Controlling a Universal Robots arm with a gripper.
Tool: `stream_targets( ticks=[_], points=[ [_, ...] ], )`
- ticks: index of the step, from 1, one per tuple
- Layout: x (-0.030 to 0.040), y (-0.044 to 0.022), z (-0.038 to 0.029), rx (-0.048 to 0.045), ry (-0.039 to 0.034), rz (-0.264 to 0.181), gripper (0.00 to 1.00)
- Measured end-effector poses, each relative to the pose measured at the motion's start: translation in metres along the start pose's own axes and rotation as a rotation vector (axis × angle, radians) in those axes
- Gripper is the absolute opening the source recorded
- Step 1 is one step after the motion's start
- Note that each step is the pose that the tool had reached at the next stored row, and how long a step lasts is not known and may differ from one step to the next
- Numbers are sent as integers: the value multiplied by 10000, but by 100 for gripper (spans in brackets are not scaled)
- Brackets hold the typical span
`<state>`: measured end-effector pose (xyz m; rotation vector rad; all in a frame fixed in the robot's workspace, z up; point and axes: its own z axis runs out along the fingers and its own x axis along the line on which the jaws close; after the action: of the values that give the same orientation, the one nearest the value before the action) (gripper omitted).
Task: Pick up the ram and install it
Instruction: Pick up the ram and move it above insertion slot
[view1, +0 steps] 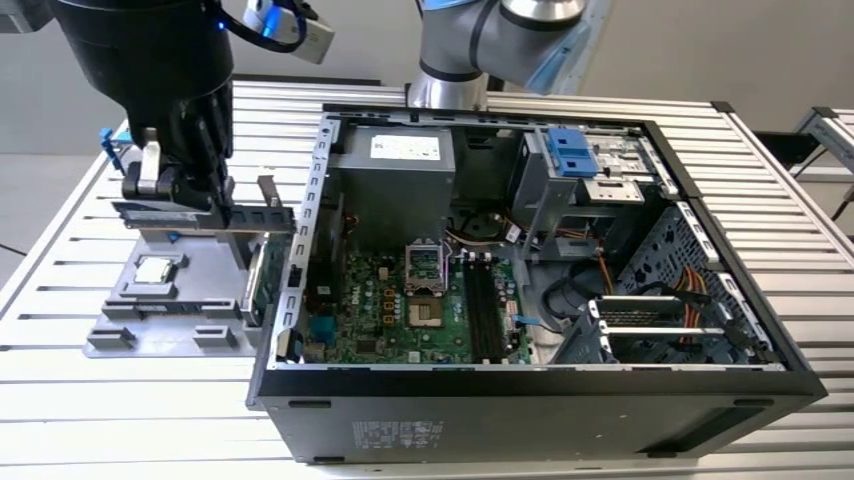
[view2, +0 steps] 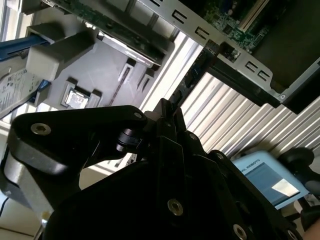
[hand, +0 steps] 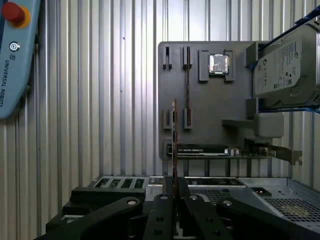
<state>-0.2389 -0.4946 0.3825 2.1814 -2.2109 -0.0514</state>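
The ram (view1: 200, 213) is a long dark stick held level above the grey holder tray (view1: 120, 335), on the exterior view's left. My gripper (view1: 167, 195) is shut on it from above. In the first wrist view the ram (hand: 174, 135) shows edge-on, sticking out from between the closed fingers of the gripper (hand: 174, 187), clear of the tray (hand: 210, 135). In the second wrist view the gripper (view2: 167, 112) pinches the ram (view2: 192, 77), which shows as a thin dark strip. The open computer case (view1: 534, 400) lies to the right, with the motherboard's long memory slots (view1: 483, 310) uncovered.
The tray also carries a square silver processor chip (hand: 219, 64), a hard drive (hand: 285, 65), an upright green expansion card (view1: 267, 270) and another thin stick (hand: 187, 85) in its slots. A control pendant with a red button (hand: 15, 50) lies on the slatted table.
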Motion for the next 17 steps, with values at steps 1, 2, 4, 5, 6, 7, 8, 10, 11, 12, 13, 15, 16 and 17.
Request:
stream_targets(
  ticks=[1,2,4,5,6,7,8,10,11,12,13,15,16,17],
  points=[
    [0,-13,0,-4,-1,-1,0],
    [0,-26,-1,-7,0,0,0],
    [-1,-53,-2,-15,0,0,0],
    [-1,-66,-3,-19,0,-1,0],
    [-1,-80,-4,-22,0,0,0],
    [-1,-94,-4,-25,0,0,0],
    [-2,-108,-5,-28,0,0,0],
    [-2,-138,-6,-32,0,-1,0],
    [-2,-152,-7,-33,0,0,0],
    [-2,-165,-8,-33,0,0,0],
    [-2,-176,-8,-34,0,-5,0],
    [-3,-199,-9,-35,1,-27,0],
    [-3,-211,-10,-35,3,-42,0],
    [-3,-222,-11,-36,4,-60,0]
  ],
)
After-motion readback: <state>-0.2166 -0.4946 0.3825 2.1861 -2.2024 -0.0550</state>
